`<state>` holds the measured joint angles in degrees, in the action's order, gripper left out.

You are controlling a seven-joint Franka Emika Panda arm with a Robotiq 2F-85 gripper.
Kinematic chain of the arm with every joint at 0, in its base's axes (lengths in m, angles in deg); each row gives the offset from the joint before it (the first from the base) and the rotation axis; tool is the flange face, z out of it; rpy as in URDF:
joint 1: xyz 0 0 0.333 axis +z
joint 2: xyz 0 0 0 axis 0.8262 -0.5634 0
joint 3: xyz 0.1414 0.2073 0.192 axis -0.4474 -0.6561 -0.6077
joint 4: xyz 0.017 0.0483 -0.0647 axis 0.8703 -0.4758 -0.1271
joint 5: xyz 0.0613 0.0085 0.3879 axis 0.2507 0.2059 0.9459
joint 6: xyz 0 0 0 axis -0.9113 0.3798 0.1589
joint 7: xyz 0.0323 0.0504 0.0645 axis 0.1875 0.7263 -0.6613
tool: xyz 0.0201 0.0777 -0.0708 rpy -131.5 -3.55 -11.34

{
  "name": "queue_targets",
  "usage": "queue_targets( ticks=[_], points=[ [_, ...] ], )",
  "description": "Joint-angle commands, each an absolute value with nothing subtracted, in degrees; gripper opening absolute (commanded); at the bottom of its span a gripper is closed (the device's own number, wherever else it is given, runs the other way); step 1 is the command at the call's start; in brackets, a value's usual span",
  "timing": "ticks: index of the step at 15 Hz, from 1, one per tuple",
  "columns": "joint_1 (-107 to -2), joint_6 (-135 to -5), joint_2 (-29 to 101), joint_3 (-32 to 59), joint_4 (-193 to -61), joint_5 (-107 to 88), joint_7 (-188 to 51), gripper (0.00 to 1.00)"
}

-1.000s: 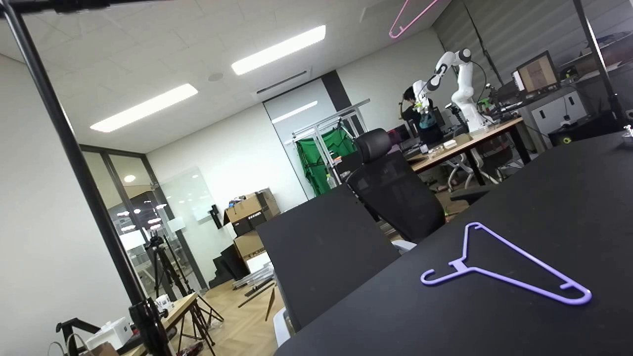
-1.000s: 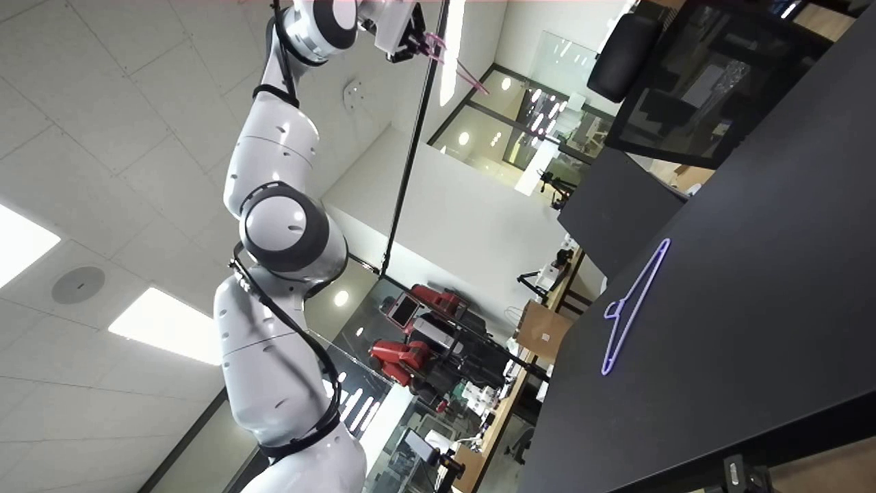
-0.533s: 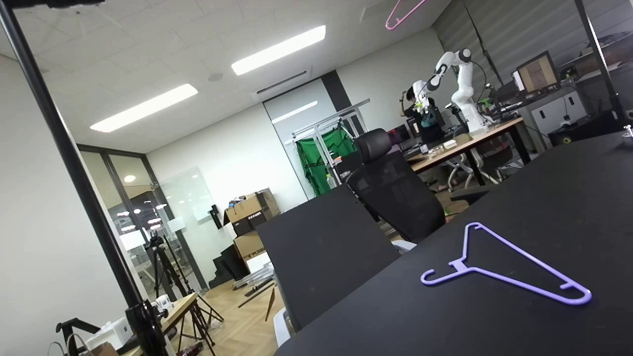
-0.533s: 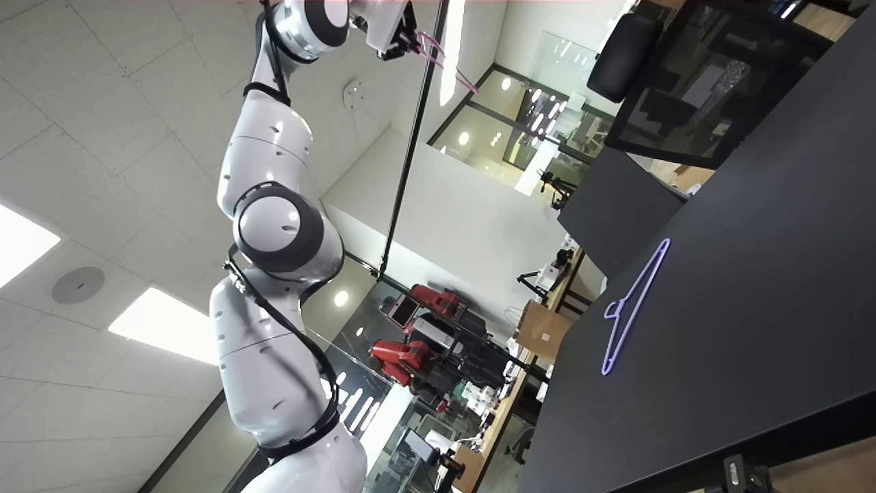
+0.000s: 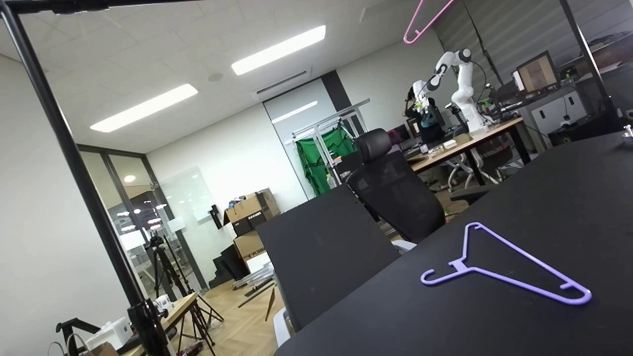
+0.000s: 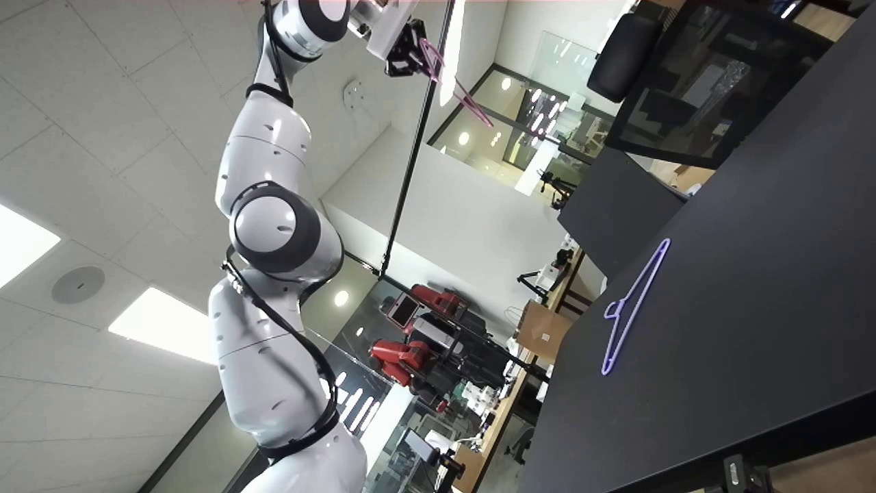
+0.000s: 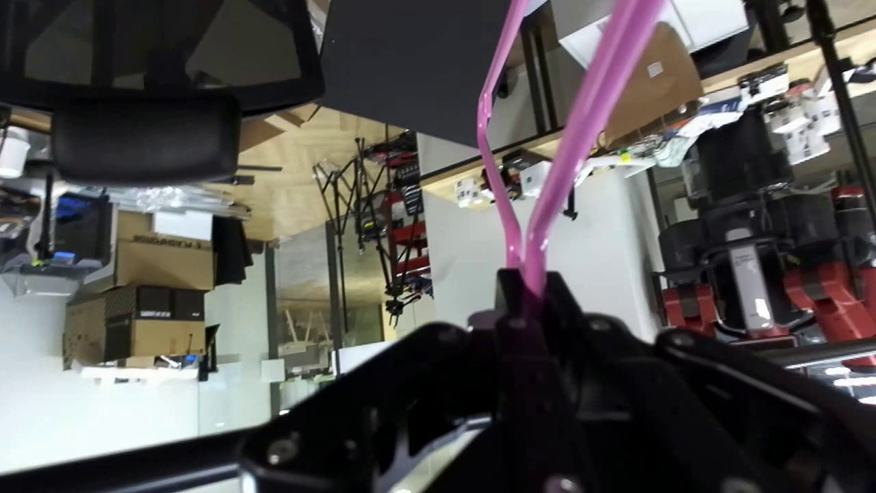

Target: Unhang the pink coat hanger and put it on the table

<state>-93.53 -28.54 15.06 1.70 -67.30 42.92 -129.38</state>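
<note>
My gripper (image 6: 417, 58) is high above the table, at the top of an exterior view. Its jaws are closed on the pink coat hanger (image 6: 472, 108), whose frame sticks out from the fingertips. In the wrist view, the gripper (image 7: 532, 282) pinches the hanger (image 7: 576, 154) where its two bars meet. One corner of the hanger (image 5: 409, 40) shows at the top of an exterior view, in the air. I cannot see the hook or tell whether it touches the rack bar. The black table (image 5: 395, 321) is far below; it also shows in an exterior view (image 6: 753, 308).
A lavender hanger (image 5: 519, 285) lies flat on the table near its edge. A black rack has upright poles (image 5: 74, 153) and a top bar (image 5: 99, 5); a black bar (image 7: 116, 459) crosses behind the gripper. A black chair (image 5: 400, 193) stands past the table edge.
The pink hanger and gripper rose slightly, then came back lower, and the hanger is further right in an exterior view. The rack's poles and top bar have shifted slightly too.
</note>
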Motion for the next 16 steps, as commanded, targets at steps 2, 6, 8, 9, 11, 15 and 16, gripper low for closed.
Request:
queue_targets(
  ticks=[2,6,8,9,11,15,16],
  points=[
    [-95.2,-20.3,14.3,0.6,-69.5,44.5,-129.6,0.02],
    [-95.0,-18.9,12.0,1.0,-71.4,44.8,-130.8,0.02],
    [-94.4,-18.3,10.6,1.4,-72.6,44.1,-130.5,0.02],
    [-94.0,-18.0,9.9,1.6,-73.1,43.7,-129.9,0.02],
    [-94.2,-18.8,9.4,1.5,-72.8,44.0,-130.8,0.02],
    [-94.1,-19.0,8.5,1.5,-73.1,44.1,-131.6,0.08],
    [-94.1,-19.0,8.6,1.5,-73.0,44.1,-131.6,0.08]
  ],
)
